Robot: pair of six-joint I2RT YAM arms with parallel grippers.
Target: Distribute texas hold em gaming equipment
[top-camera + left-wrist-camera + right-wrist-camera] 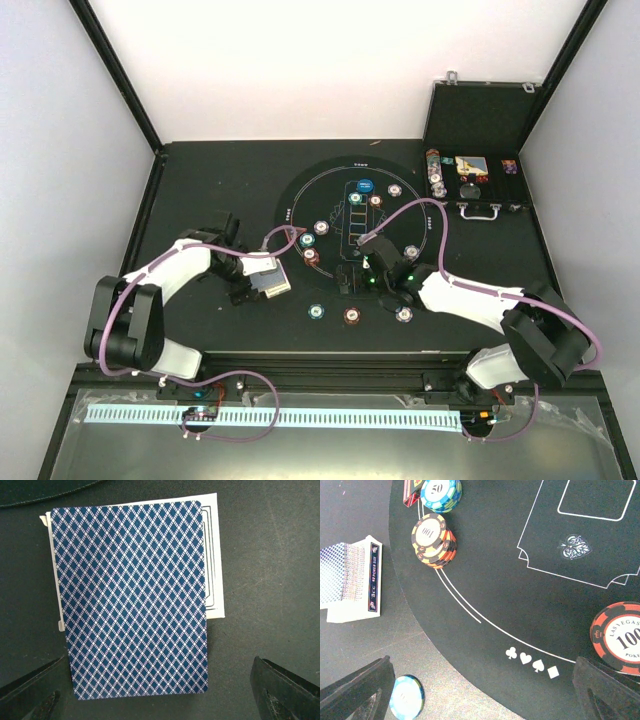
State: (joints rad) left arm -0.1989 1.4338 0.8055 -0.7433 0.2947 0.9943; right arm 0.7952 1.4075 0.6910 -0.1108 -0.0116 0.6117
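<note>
A deck of playing cards (130, 600) with a blue diamond-patterned back lies on its white box (213, 555), left of the round mat. My left gripper (157, 672) hovers open over the deck's near end (272, 283), fingers (30, 695) wide on both sides and not touching it. My right gripper (480, 680) stands open above the mat's lower-left edge (346, 284), holding nothing. A light blue chip (406, 696) lies by its left finger and a red chip (620, 637) by its right. A chip stack (434, 539) and a blue chip (441, 494) sit further up the rim.
More chips ring the black mat (300, 200), and a blue button (365, 185) sits at its far side. An open black case (475, 170) holding more pieces stands at the back right. Cables loop over the mat between the arms.
</note>
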